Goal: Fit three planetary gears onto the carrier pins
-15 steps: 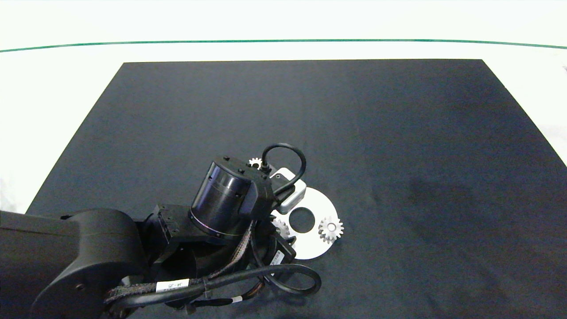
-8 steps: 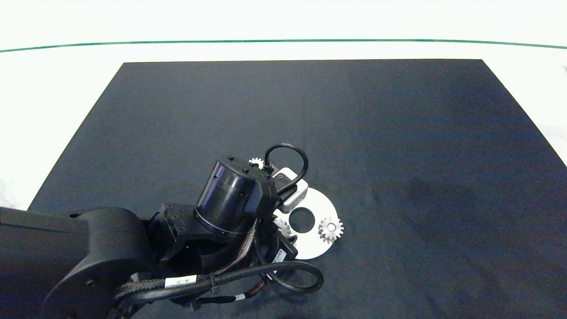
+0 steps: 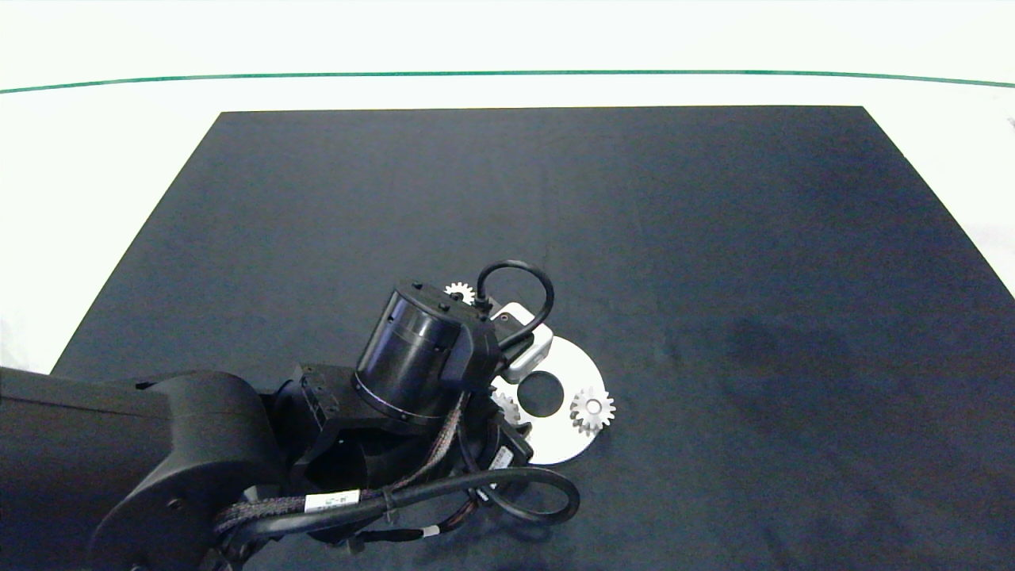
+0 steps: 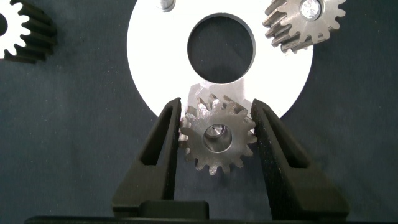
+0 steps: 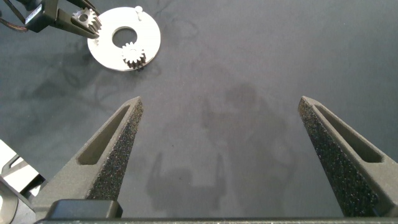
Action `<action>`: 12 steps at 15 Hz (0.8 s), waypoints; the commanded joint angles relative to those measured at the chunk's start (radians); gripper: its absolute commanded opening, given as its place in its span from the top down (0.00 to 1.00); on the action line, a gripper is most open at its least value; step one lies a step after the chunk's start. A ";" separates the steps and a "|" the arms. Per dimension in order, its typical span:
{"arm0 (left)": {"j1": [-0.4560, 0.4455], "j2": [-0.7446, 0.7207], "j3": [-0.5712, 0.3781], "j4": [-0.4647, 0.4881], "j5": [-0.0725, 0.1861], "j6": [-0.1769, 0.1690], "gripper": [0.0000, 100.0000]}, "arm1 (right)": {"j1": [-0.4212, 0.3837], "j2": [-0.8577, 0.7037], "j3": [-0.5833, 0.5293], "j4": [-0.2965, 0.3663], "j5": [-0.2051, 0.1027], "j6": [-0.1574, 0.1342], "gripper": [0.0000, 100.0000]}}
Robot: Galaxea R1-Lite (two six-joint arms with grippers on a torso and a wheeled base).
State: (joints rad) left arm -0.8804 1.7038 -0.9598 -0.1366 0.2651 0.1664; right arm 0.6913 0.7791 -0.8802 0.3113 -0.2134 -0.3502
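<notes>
The left end effector (image 4: 217,124) grips a small silvery toothed metal gear (image 4: 217,134) over the flat white ring disc's (image 4: 149,56) nine-o'clock pin; slight misalignment could jam its bore. Right end effector (image 5: 221,124) open, idle

Matte black left arm (image 3: 158,444) with glossy cylindrical wrist joint, looped black cables, white printed labels, braided sleeve, small grey-white camera housing, dark wedge-shaped fingers (image 4: 158,149), right fingers (image 5: 112,146) grainy-padded

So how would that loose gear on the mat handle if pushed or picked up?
The loose gear looks like rigid metal, so probably stiff and heavy for its size. Lying flat on the mat, it should slide, not roll. Its pointed teeth may give fingers purchase.
</notes>
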 commanded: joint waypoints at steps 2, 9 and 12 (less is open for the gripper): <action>0.000 0.003 0.000 -0.001 0.002 0.001 0.84 | 0.001 0.000 0.000 0.002 -0.001 -0.003 0.00; -0.002 0.002 0.001 -0.001 0.002 0.001 0.00 | 0.001 0.000 0.000 0.002 -0.001 -0.003 0.00; -0.002 0.002 0.001 -0.003 0.002 0.001 0.00 | 0.001 0.000 0.000 0.002 -0.001 -0.003 0.00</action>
State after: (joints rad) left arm -0.8823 1.7068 -0.9596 -0.1385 0.2649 0.1660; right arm 0.6917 0.7787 -0.8804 0.3111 -0.2136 -0.3502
